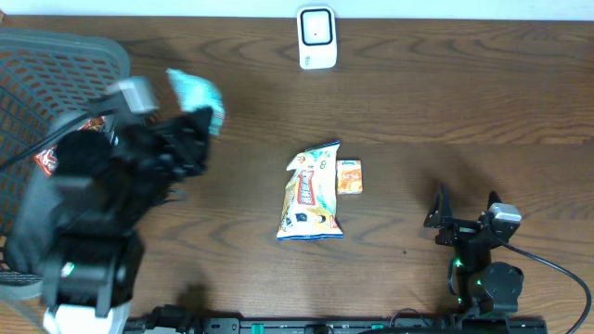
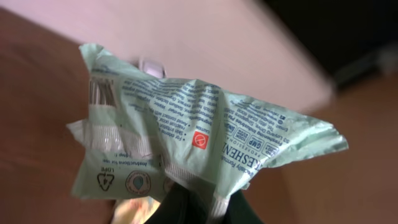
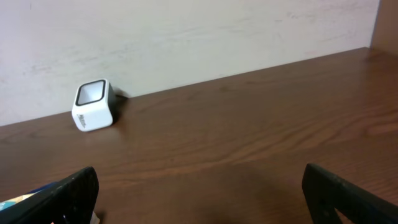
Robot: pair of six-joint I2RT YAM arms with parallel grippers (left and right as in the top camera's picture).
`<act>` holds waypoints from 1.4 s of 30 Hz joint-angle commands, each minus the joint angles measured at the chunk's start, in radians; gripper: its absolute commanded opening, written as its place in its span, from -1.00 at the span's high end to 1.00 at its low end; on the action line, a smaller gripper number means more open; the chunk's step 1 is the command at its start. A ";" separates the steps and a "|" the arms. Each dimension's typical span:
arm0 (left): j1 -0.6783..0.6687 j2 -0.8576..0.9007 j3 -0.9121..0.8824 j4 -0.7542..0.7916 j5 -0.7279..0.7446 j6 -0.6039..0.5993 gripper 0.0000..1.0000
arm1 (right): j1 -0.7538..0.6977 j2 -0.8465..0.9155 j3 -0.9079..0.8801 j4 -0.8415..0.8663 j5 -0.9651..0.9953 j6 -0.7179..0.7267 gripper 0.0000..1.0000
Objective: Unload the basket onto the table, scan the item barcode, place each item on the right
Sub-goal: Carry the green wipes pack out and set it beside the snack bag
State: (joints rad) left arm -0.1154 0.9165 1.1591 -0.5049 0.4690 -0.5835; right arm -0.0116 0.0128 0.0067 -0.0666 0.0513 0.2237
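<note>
Your basket (image 1: 56, 56) sits at the far left edge of the worktop (image 1: 445, 102). One red-and-white item (image 1: 43, 160) shows inside it, beside the left arm (image 1: 83, 223). The arm covers the rest of the inside, so you cannot tell what else is in there.

The packet (image 2: 205, 143), pale green and crumpled, is out of the basket. Your left fingers (image 2: 180, 208) are closed tight on its lower edge and hold it up just right of the basket rim. Its printed side faces the wrist camera, and blurred dark bars show near its upper-left corner.

The scanner (image 1: 316, 37) stands upright at the back edge, against the wall (image 3: 186, 37). It is well apart from the packet, to the packet's right and farther back. Only bare wood lies between the two.

In the middle of the worktop a snack bag (image 1: 311, 195) lies flat, with a small orange box (image 1: 350, 176) just beside its upper right corner. Both are nearer the front than the line from packet to scanner.

Your right fingers (image 3: 348, 193) are spread as wide as they go, with nothing between them. They are held well above the worktop at the front right, near the front edge. From there to the scanner the wood is open, and the bag and box lie off to their left.
</note>
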 commanded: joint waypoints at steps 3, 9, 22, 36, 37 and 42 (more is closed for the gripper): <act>-0.191 0.186 0.008 -0.079 0.008 0.213 0.85 | 0.006 0.000 -0.001 -0.004 -0.001 0.007 -0.99; -0.295 0.435 0.008 -0.101 -0.090 0.280 0.85 | 0.006 0.000 -0.001 -0.004 -0.001 0.007 -0.99; -0.356 0.831 0.008 -0.112 -0.123 0.280 0.85 | 0.006 0.000 -0.001 -0.004 -0.001 0.007 -0.99; -0.354 0.809 0.034 -0.134 -0.123 0.262 -0.64 | 0.006 0.000 -0.001 -0.004 -0.001 0.007 -0.99; -0.354 0.788 0.045 -0.135 -0.123 0.263 -0.73 | 0.006 0.000 -0.001 -0.004 -0.001 0.007 -0.98; -0.354 0.615 0.126 -0.134 -0.122 0.402 -0.96 | 0.006 0.000 -0.001 -0.004 -0.001 0.007 -0.98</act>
State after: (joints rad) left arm -0.4679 1.6661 1.1946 -0.6418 0.3531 -0.2920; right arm -0.0116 0.0128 0.0067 -0.0669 0.0513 0.2241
